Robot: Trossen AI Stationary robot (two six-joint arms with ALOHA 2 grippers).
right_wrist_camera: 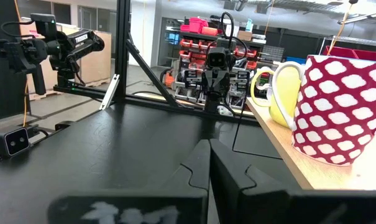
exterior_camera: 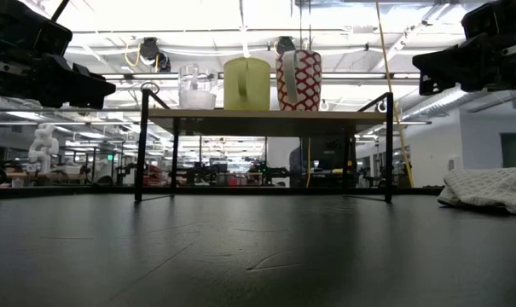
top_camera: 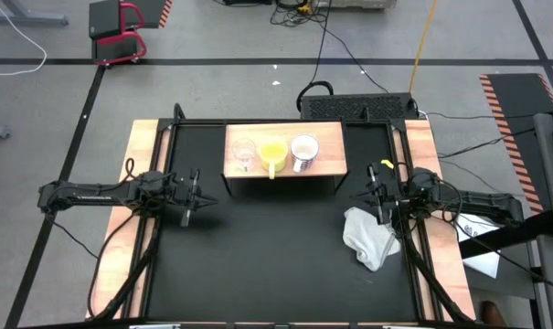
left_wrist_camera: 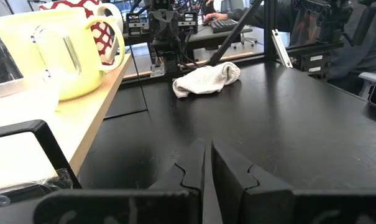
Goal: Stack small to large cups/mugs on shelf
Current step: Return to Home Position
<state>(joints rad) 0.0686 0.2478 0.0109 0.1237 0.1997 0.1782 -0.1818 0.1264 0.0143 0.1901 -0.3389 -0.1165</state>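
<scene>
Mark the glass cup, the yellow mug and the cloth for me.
glass cup (exterior_camera: 197, 89), low view, side wall.
yellow mug (top_camera: 273, 153), high view, its inside.
cloth (top_camera: 368, 236), high view, its middle.

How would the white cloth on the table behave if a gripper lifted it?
The white cloth lies crumpled in soft folds, so it would probably hang limp. It looks thin, likely light; a push may bunch it rather than slide it.

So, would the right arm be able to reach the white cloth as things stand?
Probably yes. The cloth lies on the open table just by the right gripper, with nothing between them; the gripper is shut, so it would need to open first.
</scene>
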